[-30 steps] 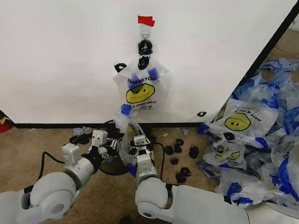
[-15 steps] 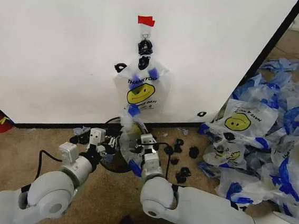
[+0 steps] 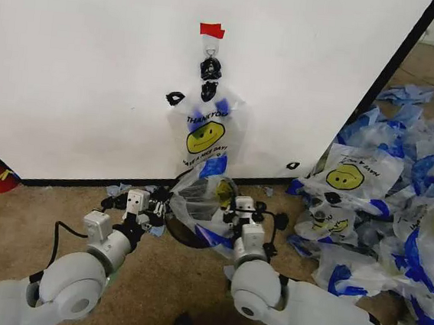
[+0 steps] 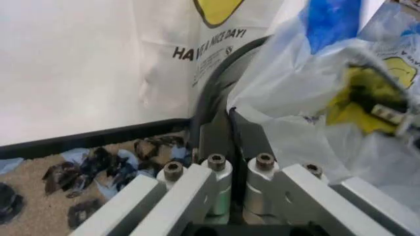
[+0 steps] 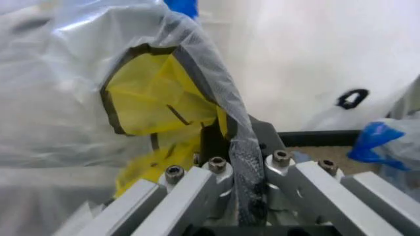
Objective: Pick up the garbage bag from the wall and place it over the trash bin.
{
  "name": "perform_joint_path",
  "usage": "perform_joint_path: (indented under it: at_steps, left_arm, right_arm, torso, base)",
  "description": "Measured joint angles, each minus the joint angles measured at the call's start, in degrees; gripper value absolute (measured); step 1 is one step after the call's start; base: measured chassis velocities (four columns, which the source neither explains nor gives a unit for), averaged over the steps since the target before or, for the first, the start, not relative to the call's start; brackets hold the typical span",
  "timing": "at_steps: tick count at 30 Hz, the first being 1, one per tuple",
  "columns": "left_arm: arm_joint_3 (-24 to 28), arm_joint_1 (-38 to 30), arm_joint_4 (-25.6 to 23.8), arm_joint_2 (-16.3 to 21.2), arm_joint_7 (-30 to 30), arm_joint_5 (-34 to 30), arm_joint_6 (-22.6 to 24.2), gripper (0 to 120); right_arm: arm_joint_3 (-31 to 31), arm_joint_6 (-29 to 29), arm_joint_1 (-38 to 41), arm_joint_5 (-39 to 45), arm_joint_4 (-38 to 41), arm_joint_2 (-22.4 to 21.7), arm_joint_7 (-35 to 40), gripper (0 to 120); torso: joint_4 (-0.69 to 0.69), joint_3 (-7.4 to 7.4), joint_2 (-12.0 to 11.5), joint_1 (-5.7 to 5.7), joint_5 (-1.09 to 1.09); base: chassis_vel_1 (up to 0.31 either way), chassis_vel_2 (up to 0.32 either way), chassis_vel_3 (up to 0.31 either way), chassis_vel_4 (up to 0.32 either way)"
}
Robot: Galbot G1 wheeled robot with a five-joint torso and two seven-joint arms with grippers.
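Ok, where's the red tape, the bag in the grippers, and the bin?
red tape (image 3: 212, 30), head view, middle of the strip.
bag (image 3: 198, 199), head view, stretched clear plastic.
bin (image 3: 183, 236), head view, near black rim.

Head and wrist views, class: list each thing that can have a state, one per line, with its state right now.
garbage bag: stretched open between both grippers, above the bin
trash bin: on the floor by the wall, mostly covered by the bag
left gripper: shut on the bag's edge
right gripper: shut on the bag's other edge
second bag: hanging on the wall hook
spare bags: heaped loose on the floor
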Motion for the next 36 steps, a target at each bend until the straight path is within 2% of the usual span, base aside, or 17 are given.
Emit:
perform_joint_path:
  at_steps: [20,36]
  left_arm:
    - [-0.1,1.3,2.4,-0.6,-0.8,1.6,-1.1,0]
    - [-0.5,2.5,1.8,-1.3,-0.9,2.9,-1.6,0]
  right_arm:
    - [8.3,0.7,-6.6,-0.5,2.9,-4.0,-1.7,0]
    - [9.6,0.8,-7.9,-1.0,3.2,-4.3,-2.0,0]
  torso:
    - [0.00,0.00,0.0,0.00,-0.01]
    - [0.00,0.00,0.0,0.00,-0.01]
  base:
    - [0.000,0.000,0.000,0.000]
    - [0.000,0.000,0.000,0.000]
